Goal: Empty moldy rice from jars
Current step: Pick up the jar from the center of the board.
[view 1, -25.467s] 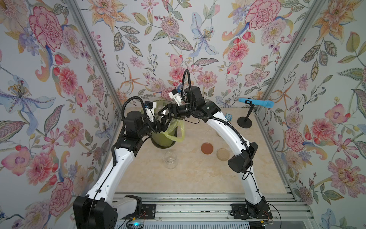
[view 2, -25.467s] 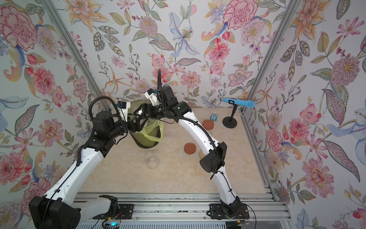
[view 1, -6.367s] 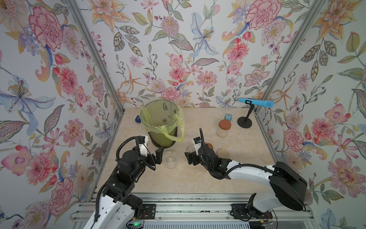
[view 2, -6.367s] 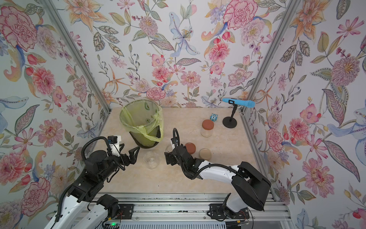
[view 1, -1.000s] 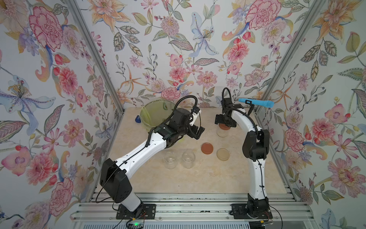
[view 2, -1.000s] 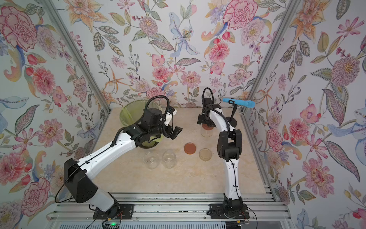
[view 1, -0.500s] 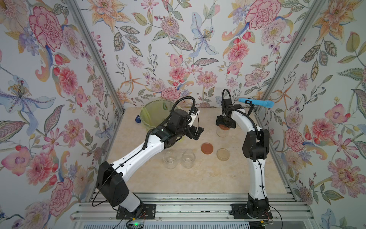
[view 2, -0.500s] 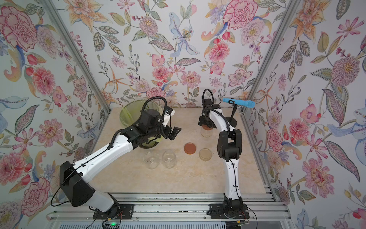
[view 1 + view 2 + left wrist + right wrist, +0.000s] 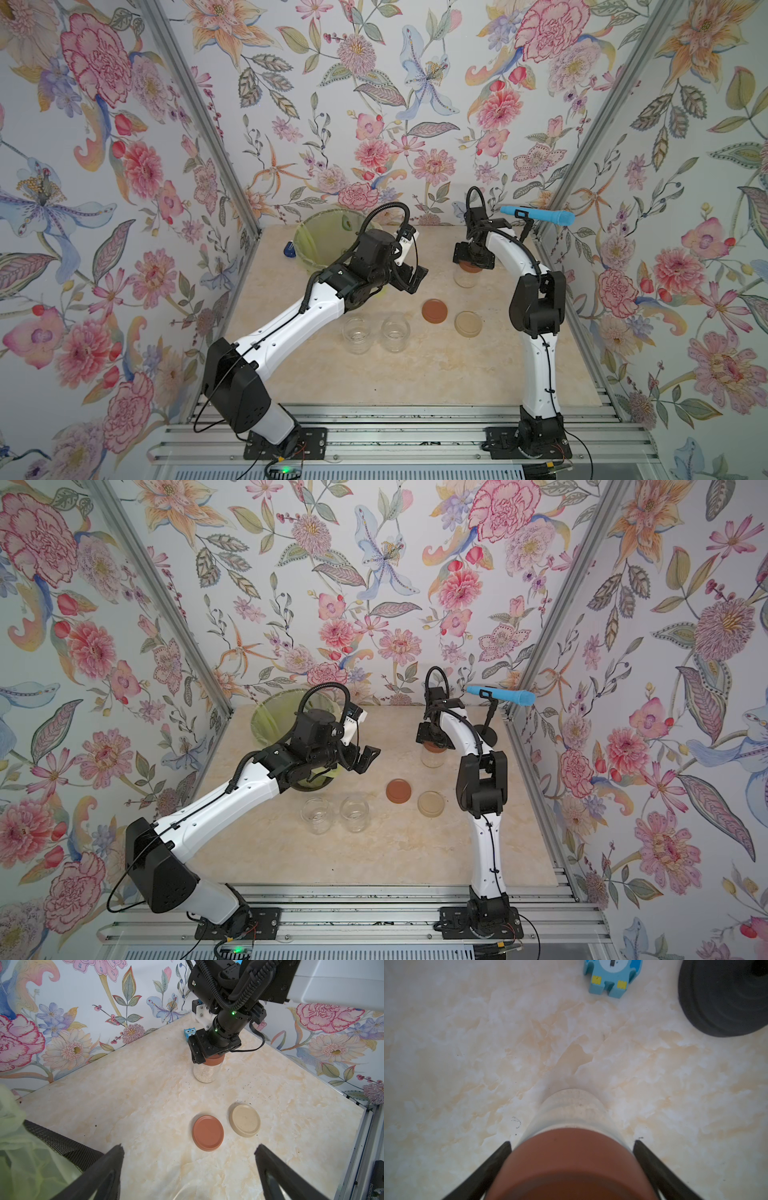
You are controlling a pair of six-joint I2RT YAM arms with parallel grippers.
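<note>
Your right gripper (image 9: 571,1141): jaws closed in on reddish-brown lid (image 9: 571,1167) of last full jar (image 9: 204,1073), directly beneath it, upright; moldy rice (image 9: 204,1076) inside. Your left gripper (image 9: 189,1148) wide open, empty, farther off. Twist about vertical axis.

lidded jar (image 9: 468,279): upright, moldy rice (image 9: 204,1076) inside | empty jars (image 9: 356,334): lidless, adjacent

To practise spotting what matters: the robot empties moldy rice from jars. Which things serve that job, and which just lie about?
Job: capped jar with moldy rice; jar's lid, gripped by the right hand; open left hand; two empty jars; loose reddish-brown lid; loose beige lid; green bin.
Lying about: blue owl toy; blue microphone on stand; small blue object beside bin.
</note>
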